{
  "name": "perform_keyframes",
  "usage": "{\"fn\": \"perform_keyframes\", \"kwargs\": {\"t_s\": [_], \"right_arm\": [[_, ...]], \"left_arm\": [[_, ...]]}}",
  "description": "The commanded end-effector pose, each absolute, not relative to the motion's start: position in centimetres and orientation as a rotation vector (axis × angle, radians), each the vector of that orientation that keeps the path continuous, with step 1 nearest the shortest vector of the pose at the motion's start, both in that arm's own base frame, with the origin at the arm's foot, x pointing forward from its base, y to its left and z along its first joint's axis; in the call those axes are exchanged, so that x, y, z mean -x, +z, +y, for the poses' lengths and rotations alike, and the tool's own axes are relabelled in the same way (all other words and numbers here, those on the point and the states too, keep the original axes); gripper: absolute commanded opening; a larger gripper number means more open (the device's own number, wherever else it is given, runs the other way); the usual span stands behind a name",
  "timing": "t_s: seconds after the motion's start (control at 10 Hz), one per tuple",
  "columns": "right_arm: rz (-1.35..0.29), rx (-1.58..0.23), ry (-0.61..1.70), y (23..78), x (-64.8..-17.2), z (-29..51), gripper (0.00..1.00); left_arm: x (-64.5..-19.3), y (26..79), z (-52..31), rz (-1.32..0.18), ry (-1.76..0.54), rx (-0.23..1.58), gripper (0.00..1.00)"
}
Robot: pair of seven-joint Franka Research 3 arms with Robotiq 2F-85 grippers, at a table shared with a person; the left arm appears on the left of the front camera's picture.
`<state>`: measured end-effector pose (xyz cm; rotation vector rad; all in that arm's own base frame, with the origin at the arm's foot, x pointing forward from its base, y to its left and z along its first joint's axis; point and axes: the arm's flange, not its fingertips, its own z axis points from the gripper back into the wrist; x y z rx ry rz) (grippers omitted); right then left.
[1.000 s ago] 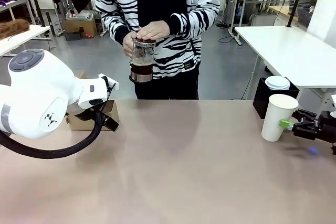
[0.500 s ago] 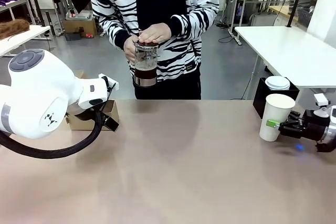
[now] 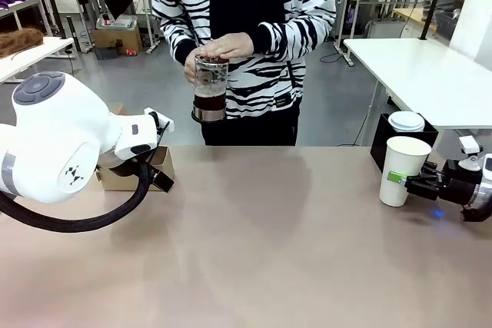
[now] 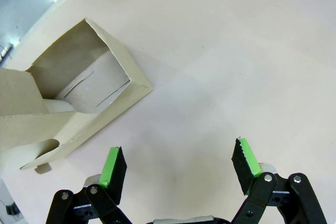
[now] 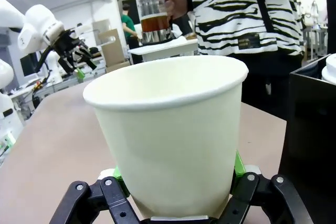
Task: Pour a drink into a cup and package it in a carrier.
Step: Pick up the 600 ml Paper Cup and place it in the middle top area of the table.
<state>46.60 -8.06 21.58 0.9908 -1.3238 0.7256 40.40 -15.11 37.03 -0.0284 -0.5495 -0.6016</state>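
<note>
The drink [image 3: 209,102] is a dark brown layer filling roughly the lower third of a clear press jug [image 3: 209,82]; a person [image 3: 246,13] at the far side holds the jug upright in the air, beyond the far edge of the counter [image 3: 269,251], with one hand [image 3: 228,44] flat on its lid and the other around its side.

A white paper cup [image 3: 407,155] stands upright on the counter at the far right; its mouth shows white, and no liquid can be made out in it. The right tool [image 3: 403,180] is clenched on the cup low down, reaching in from the right; in the right wrist view the green pads [image 5: 239,165] press on both sides of the cup [image 5: 173,129]. Just beyond the cup stands a black box [image 3: 380,144] with white lids [image 3: 406,120] on top, near the right end of the counter.

The carrier [image 3: 123,178] sits at the far left, partly hidden behind the left arm; in the left wrist view one slot of the carrier [image 4: 79,93] is open and has nothing in it. The left tool [image 4: 179,163] is released, jaws wide, hanging over bare counter just beside the carrier's edge and touching nothing.

Between carrier and cup the counter is one broad, bare stretch, from its near edge to its far edge; carrier and cup are well apart.
</note>
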Motion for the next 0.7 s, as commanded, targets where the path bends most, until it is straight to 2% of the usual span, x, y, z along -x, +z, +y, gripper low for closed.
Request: {"fn": "perform_keyframes", "kwargs": {"t_s": [0.0, 0.1, 0.3, 0.6], "right_arm": [[-1.322, -0.998, 0.730, 21.6, -46.7, -7.6, 0.80], [-1.324, -0.991, 0.726, 21.6, -46.6, -8.1, 0.81], [-1.336, -1.023, 0.689, 24.9, -46.8, -7.6, 0.80], [-1.302, -1.057, 0.719, 30.4, -49.2, -1.8, 0.80]], "left_arm": [[-40.4, 37.0, -15.1, -0.550, -0.602, 0.029, 1.00], [-40.4, 37.0, -15.1, -0.550, -0.602, 0.029, 1.00], [-40.4, 37.0, -15.1, -0.550, -0.602, 0.029, 1.00], [-40.4, 37.0, -15.1, -0.550, -0.602, 0.029, 1.00]]}}
